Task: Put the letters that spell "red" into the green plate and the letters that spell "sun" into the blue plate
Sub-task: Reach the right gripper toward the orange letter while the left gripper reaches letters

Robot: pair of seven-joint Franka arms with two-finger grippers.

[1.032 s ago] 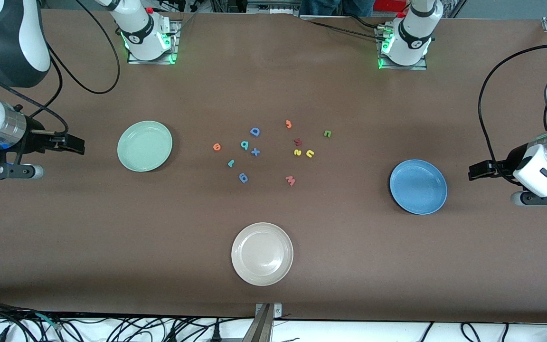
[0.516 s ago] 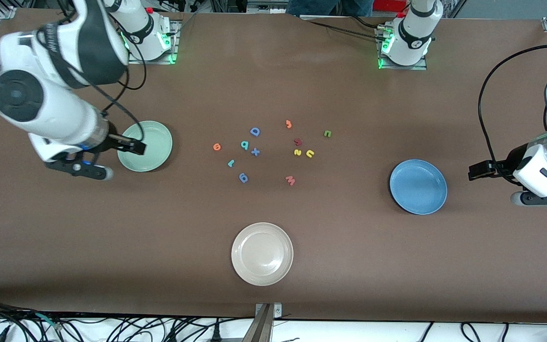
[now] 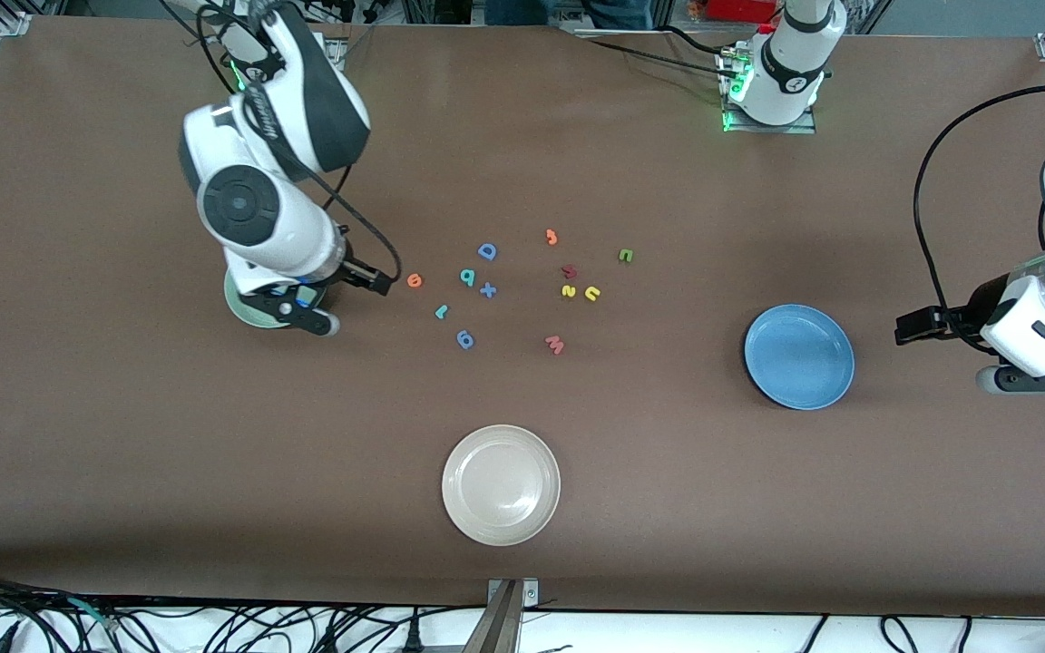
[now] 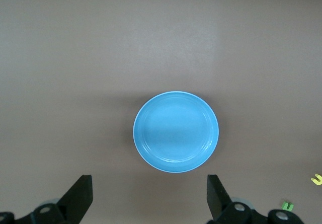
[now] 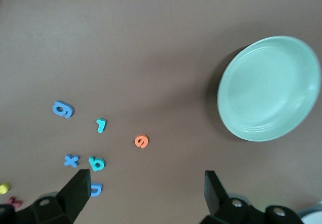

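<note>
Scattering tiny foam letters [image 3: 487,290], round plates [image 3: 799,356]

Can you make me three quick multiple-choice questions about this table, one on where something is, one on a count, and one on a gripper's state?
1. The orange "e" lies:
A. in the blue plate
B. on the table between the green plate and the other letters
C. in the white plate

2. Plates on the table:
A. two
B. three
C. four

3. The right gripper is:
A. open, empty
B. shut on a letter
C. holding a plate

Key: 1 B, it sits on bare table; 2 B, green, blue, white; 3 A, the right wrist view shows spread fingers with nothing between.
</note>
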